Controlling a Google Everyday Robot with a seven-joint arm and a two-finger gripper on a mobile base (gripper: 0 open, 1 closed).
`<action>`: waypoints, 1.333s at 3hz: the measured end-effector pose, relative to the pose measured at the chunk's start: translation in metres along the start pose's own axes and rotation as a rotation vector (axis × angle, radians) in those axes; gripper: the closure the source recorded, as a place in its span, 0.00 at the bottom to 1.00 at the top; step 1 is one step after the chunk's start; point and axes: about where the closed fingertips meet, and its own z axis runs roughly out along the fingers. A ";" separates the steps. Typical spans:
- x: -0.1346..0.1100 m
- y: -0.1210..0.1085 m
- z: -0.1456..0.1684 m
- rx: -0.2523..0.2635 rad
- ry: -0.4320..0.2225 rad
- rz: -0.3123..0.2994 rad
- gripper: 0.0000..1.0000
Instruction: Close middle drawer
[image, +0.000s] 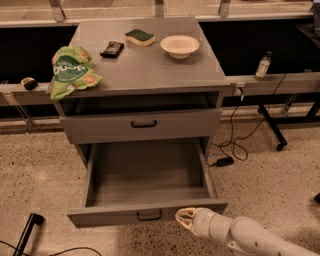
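The middle drawer (145, 175) is pulled far out of the grey cabinet (145, 70). It is a long, empty grey box with a low front (100, 218) and a small black handle (149, 216). The taller-fronted top drawer (142, 125) above it is shut. The lowest drawer is hidden under the open one. My gripper (183, 219), pale with a white wrist, comes in from the lower right. Its tips are together and empty, and they sit at the right part of the drawer's front, just right of the handle.
On the cabinet top lie a green chip bag (70, 70), a dark wrapped bar (112, 48), a green-yellow sponge (140, 36) and a white bowl (179, 46). A small bottle (262, 65) stands on the rail at the right. Cables (235, 145) and a black table leg (272, 127) lie on the floor at the right.
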 end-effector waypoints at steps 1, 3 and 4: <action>0.002 -0.026 0.026 0.012 0.008 -0.010 1.00; 0.001 -0.083 0.070 0.060 -0.001 -0.023 1.00; 0.001 -0.083 0.070 0.060 -0.001 -0.023 1.00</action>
